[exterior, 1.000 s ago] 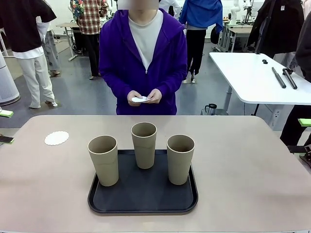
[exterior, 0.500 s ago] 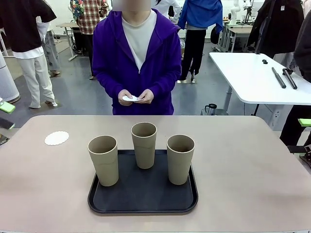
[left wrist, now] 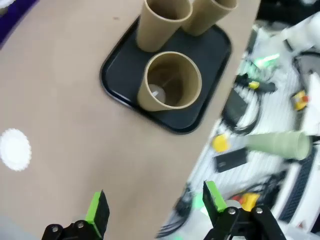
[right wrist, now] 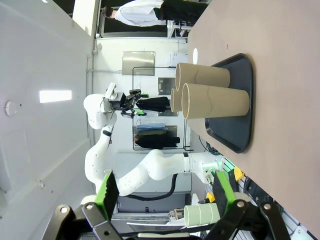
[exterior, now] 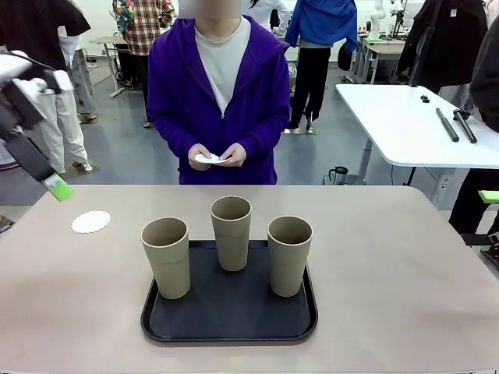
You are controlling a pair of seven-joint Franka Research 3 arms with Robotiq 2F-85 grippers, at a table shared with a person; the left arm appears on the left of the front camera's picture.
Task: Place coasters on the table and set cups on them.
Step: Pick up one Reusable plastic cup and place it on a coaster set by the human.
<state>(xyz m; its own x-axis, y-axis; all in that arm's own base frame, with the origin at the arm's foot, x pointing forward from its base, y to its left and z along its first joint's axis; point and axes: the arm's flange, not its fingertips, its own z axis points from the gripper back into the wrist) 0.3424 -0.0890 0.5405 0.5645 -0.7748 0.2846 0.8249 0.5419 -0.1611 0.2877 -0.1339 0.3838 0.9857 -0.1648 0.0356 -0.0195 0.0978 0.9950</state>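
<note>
Three cups (exterior: 231, 232) are parked upright on a black tray (exterior: 230, 318) around the middle of the table (exterior: 390, 257). One is at the tray's 9 o'clock, one at 12 and one at 3, with small gaps left between them. None of them is set on a coaster yet.

One coaster (exterior: 91, 222) is laid flat on the bare tabletop, at roughly 10 o'clock from the tray and well apart from it. Some white paper (exterior: 209, 158) is pinched between the person's hands (exterior: 235, 154) at 12 o'clock, past the table's far edge. How many pieces are in there can't be made out.

The left gripper (left wrist: 155, 206) is hung in the air by the table's left edge, up at 10 o'clock in the front view. Its jaws are spread wide and nothing is held between them. In its wrist view the coaster is seen at 9 o'clock and the tray up around 12.

The right gripper (right wrist: 165, 190) is spread wide too and nothing is held in it. The cups are seen side-on beyond it.
</note>
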